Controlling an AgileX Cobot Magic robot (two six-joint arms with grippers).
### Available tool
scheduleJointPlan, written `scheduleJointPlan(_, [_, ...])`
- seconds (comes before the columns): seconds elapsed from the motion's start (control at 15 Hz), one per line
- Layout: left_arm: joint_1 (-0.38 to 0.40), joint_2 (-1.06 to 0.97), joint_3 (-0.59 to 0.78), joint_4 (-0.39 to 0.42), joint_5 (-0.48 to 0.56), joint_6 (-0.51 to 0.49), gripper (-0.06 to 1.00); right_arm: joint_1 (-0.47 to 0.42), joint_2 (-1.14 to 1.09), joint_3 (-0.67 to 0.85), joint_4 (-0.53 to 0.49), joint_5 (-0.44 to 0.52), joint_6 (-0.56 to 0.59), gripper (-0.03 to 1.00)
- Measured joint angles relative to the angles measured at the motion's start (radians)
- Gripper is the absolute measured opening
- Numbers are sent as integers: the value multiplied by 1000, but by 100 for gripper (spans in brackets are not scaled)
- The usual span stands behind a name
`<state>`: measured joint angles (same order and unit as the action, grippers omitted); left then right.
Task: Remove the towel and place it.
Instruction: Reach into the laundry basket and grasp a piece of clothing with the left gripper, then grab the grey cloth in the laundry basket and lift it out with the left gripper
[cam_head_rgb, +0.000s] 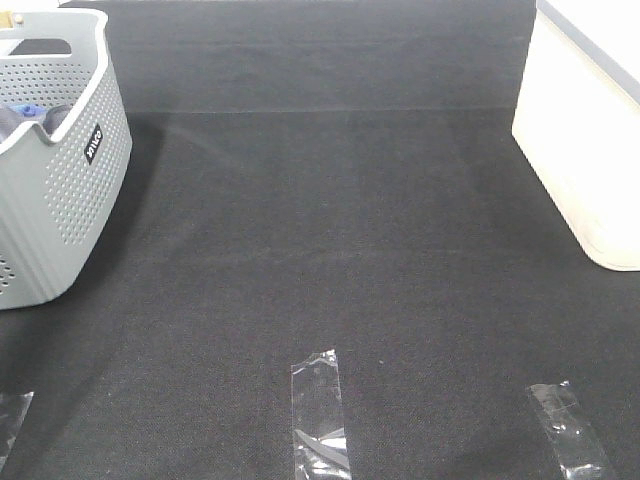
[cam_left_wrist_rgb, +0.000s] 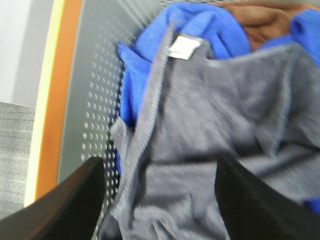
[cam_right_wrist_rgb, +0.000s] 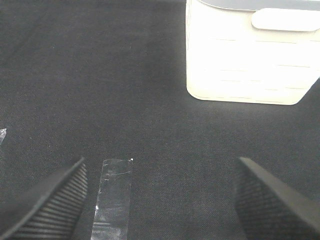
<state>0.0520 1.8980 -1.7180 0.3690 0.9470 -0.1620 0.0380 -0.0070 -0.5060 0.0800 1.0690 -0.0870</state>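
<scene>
The large greyish-lavender microfibre towel (cam_left_wrist_rgb: 225, 125) lies crumpled inside the grey perforated plastic basket (cam_head_rgb: 60, 200), which stands at the left edge of the black cloth-covered desk (cam_head_rgb: 330, 230), toward its far corner. The towel rests on top of a bright blue cloth (cam_left_wrist_rgb: 200, 25), with a brown cloth (cam_left_wrist_rgb: 265, 20) beyond. It looks soft, limp and light, and will likely drape and trail when lifted. Its nap should give good purchase.

A raised fold or the stitched hem near the small white label (cam_left_wrist_rgb: 182, 47) seems the best hold. A deep pinch could catch the blue cloth beneath as well. Being long, the towel may drag on the basket's rim on its way out.

The left jaws hang spread apart just above the towel, holding nothing. The right jaws stand wide open and empty over the desk's near edge, above a clear tape strip (cam_right_wrist_rgb: 112, 195). A cream plastic container (cam_head_rgb: 590, 150) sits at the right edge, well apart from the basket.
</scene>
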Motion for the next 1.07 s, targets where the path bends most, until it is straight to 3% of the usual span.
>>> scheduleJointPlan(0.27, [60,155,-126,0,-2,-2,62,0,0,0,0,0,0,75])
scheduleJointPlan(0.53, [68,263,-206,10,-35,-2,62,0,0,0,0,0,0,75])
scheduleJointPlan(1.07, [68,375,-226,42,-115,-2,58,0,0,0,0,0,0,75])
